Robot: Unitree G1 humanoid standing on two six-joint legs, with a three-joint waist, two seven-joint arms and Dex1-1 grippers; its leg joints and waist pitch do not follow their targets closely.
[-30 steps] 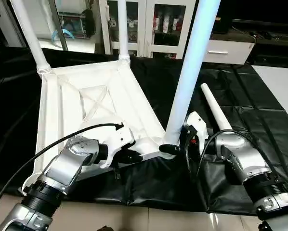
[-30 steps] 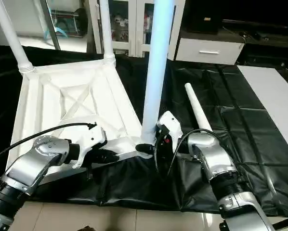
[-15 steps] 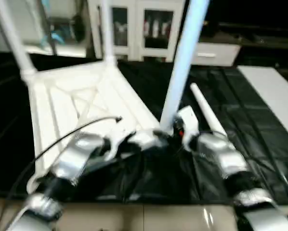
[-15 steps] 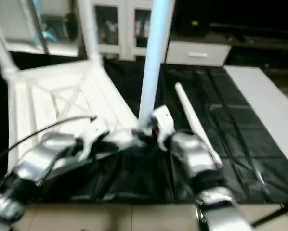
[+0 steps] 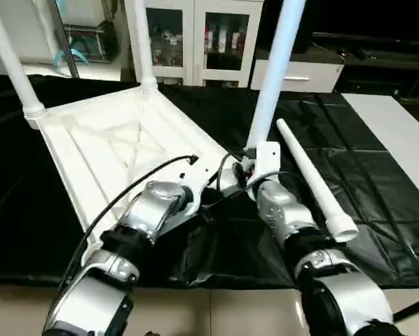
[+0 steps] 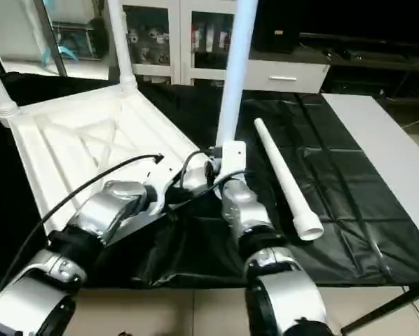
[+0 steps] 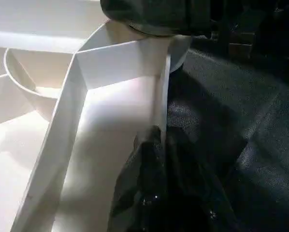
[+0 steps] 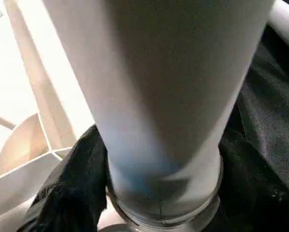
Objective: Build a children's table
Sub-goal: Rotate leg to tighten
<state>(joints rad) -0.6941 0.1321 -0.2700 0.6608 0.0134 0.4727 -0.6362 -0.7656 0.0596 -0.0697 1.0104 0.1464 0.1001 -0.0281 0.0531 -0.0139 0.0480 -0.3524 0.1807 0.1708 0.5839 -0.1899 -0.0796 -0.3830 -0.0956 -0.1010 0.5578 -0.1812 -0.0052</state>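
While the head views take in the whole black-draped work table with the upturned white table top lying on it, ribbed underside up, the wrist views go close to its near corner. From the head, three legs stand upright in corner sockets: two at the far side and the near one, which rises just behind the two wrists. A fourth leg lies loose on the black cloth just beside the right forearm, flared end toward the robot.

The right wrist view shows the right gripper with its black fingers on either side of the near leg's base at the collar, clamped around it. The left wrist view shows the left gripper, fingers together, pinching the thin upright rim of the top beside the corner socket. A black cable arcs over the left forearm. Glass-fronted cabinets stand behind the table.
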